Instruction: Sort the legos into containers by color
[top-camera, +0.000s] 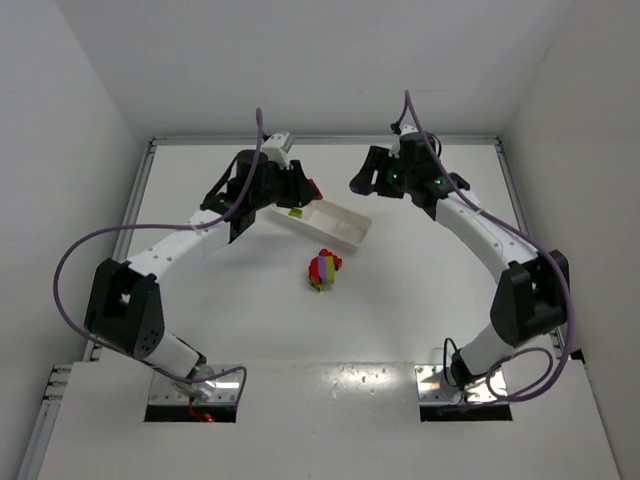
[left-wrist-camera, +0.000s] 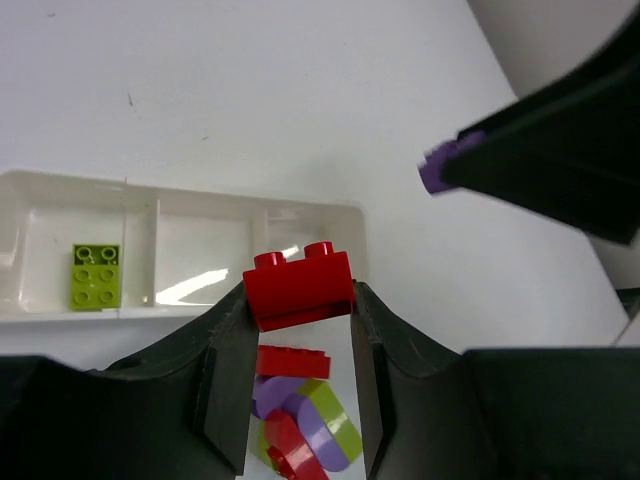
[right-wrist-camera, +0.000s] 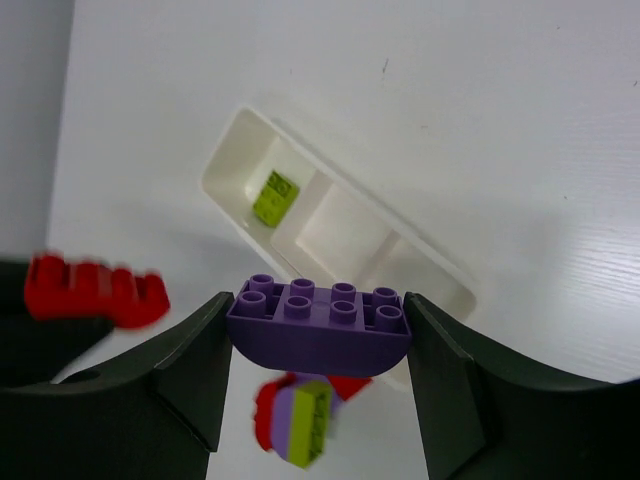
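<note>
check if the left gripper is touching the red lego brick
Touching. The left wrist view shows the red lego brick wedged between the two fingers of the left gripper, each pressed against one end with no gap.

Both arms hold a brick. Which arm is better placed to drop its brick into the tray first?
Probably left: the left gripper, shut on the red brick, hangs at the tray's rim; the right gripper, holding the purple brick, looks farther off.

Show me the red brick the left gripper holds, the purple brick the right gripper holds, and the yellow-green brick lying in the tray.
red brick (left-wrist-camera: 298, 292): left wrist view, on its front side face.
purple brick (right-wrist-camera: 318, 345): right wrist view, on its curved side face.
yellow-green brick (left-wrist-camera: 96, 277): left wrist view, on its studded top.
</note>
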